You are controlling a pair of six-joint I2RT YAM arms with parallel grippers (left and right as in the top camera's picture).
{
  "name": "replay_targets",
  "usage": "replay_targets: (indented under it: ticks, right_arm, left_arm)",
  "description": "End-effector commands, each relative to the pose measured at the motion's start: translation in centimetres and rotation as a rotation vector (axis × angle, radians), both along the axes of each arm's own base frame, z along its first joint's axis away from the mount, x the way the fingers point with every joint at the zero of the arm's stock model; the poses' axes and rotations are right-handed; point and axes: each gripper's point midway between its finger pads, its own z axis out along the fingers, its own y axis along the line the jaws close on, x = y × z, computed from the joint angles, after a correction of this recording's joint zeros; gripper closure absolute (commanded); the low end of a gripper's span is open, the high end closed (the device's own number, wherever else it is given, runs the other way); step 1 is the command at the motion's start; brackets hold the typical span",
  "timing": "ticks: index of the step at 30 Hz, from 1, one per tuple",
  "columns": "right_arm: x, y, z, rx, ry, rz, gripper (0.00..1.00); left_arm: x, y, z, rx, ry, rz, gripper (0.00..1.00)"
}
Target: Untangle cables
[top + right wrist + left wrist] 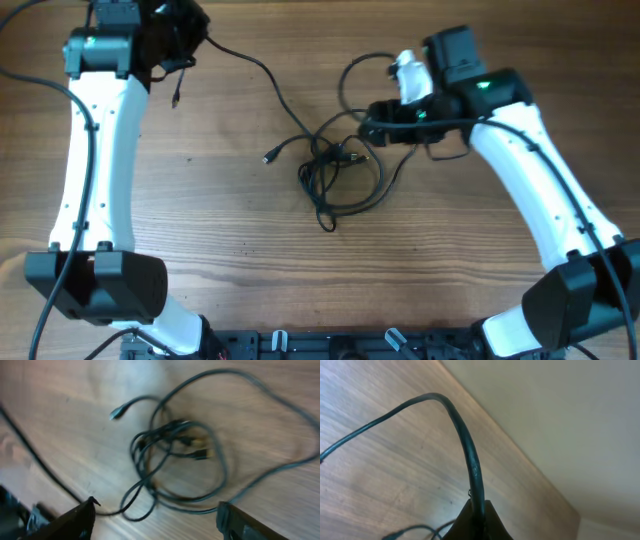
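Note:
A tangle of thin black cables (338,172) lies at the table's middle, with a silver-tipped plug (268,157) sticking out left. One strand (262,68) runs up-left to my left gripper (178,40) at the far left edge, which is shut on that cable (470,455). A plug end (175,101) dangles below it. My right gripper (372,122) is open, just right of and above the tangle. In the right wrist view the knot (170,450) lies ahead of the open fingers (155,517), with a plug (118,411) to the upper left.
The wooden table's far edge (520,455) meets a pale wall close to the left gripper. A cable loop (362,70) curls behind the right gripper. Arm bases (100,285) stand at the front corners.

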Motion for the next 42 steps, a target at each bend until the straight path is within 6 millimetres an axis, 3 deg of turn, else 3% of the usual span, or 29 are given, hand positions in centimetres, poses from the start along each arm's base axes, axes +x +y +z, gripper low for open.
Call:
replay_targets:
  ticks: [1,4,7,12,13,14,16,18,21,24,25,26,28,32,37,42]
  right_arm:
    - [-2.5,3.9,-0.5,0.03,0.007,0.163,0.24]
    - [-3.8,6.8,-0.3,0.037,-0.044,0.273,0.25]
    - [-4.0,9.5,-0.9,0.055,-0.071,0.319,0.27]
    - [-4.8,13.4,-4.9,0.042,-0.009,0.343,0.35]
    - [-5.1,14.3,-5.9,0.039,0.007,0.345,0.39]
    - [-4.9,14.6,-7.0,0.006,0.021,0.302,0.5]
    - [-4.2,14.2,-8.3,-0.056,0.031,0.212,0.73]
    - [-3.8,13.9,-8.1,-0.062,0.028,0.184,0.96]
    - [-2.9,13.5,-4.7,-0.011,-0.007,0.162,0.96]
    - [-1.6,12.3,0.1,0.052,-0.04,0.051,0.96]
    - [-0.9,11.7,1.5,0.071,-0.049,-0.002,0.96]
    - [0.0,10.8,2.7,0.093,-0.055,-0.066,0.96]
    - [1.7,9.2,3.2,0.105,-0.047,-0.17,0.96]
    - [4.5,5.2,1.8,0.103,0.023,-0.34,0.96]
    - [7.1,0.9,0.3,0.095,0.062,-0.464,0.96]
    - [8.0,-1.3,0.0,0.111,0.083,-0.512,0.96]
  left_arm:
    - [0.2,3.9,0.5,0.004,-0.014,0.093,0.96]
    - [0.2,5.3,0.5,0.005,-0.014,0.122,0.96]
    - [0.2,5.4,0.4,0.005,-0.01,0.124,0.96]
    - [0.2,5.4,0.0,0.005,0.001,0.123,0.96]
    - [0.1,5.4,-0.1,0.005,0.008,0.123,0.96]
    - [-0.1,5.3,-0.3,0.004,0.017,0.122,0.96]
    - [-0.4,5.3,-0.7,0.004,0.039,0.122,0.94]
    - [-1.1,5.2,-1.5,0.003,0.08,0.12,0.89]
    - [-3.4,4.8,-3.4,0.028,0.195,0.083,0.73]
    - [-5.0,3.1,-5.5,0.096,0.266,-0.066,0.18]
    - [-5.4,1.6,-6.3,0.106,0.276,-0.156,0.03]
    - [-5.9,0.0,-7.1,0.11,0.281,-0.253,0.0]
    - [-6.6,-1.7,-7.9,0.125,0.286,-0.349,0.0]
    - [-7.3,-5.3,-8.2,0.167,0.257,-0.515,0.0]
    - [-9.8,-11.3,-8.1,0.17,0.229,-0.76,0.16]
    - [-11.8,-13.8,-10.1,0.167,0.278,-0.829,0.19]
